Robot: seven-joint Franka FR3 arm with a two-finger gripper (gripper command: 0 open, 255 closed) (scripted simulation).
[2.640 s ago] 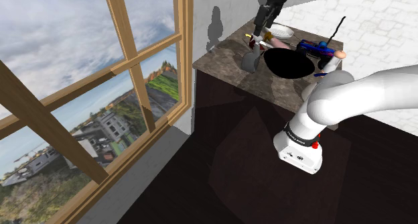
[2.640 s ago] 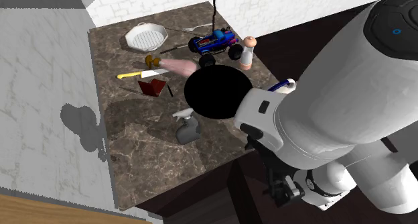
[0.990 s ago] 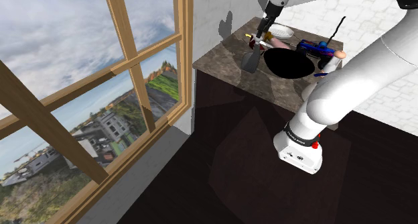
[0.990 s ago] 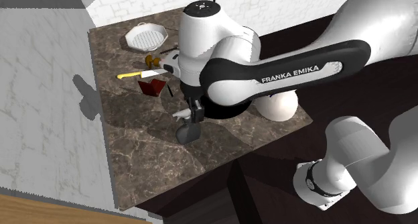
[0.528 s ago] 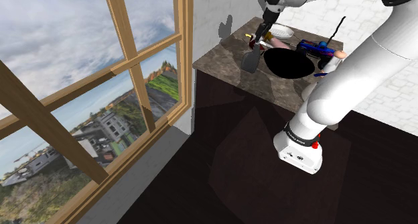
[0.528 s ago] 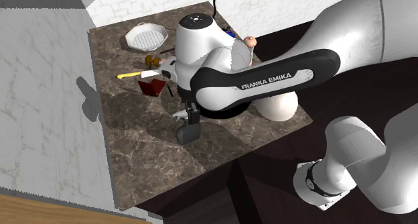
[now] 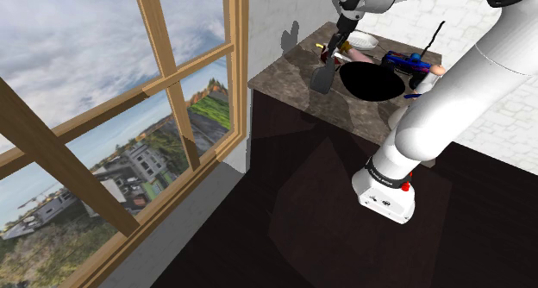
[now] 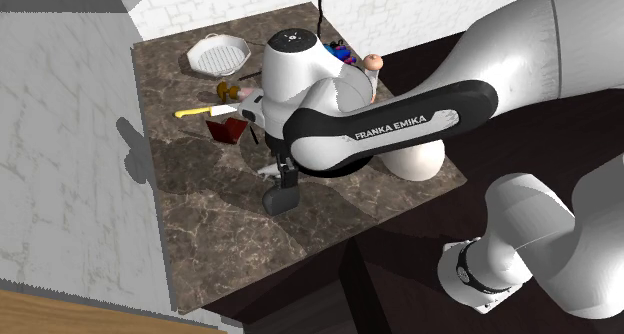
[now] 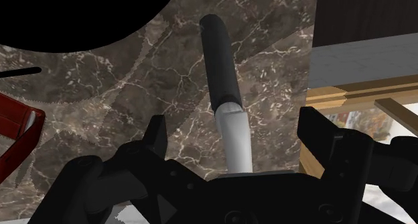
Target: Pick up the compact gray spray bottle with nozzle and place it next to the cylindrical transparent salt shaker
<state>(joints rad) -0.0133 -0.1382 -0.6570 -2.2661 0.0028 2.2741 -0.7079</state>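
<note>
The gripper (image 9: 236, 130) hangs just above the grey spray bottle (image 9: 218, 55), its fingers spread wide on either side of the nozzle and touching neither side; the bottle stands upright on the dark marble counter (image 8: 200, 222); a red object (image 8: 228, 130) lies near the bottle; the salt shaker (image 8: 372, 64) stands well apart from the bottle.

Bright, uneven light fills all views. The white-and-black robot arm (image 8: 380, 132) casts a soft grey shadow on the pale wall (image 8: 60, 102) beyond the edge of the dark marbled table (image 8: 210, 232); faint curved shadows cross its top. Outlines are crisp throughout.
</note>
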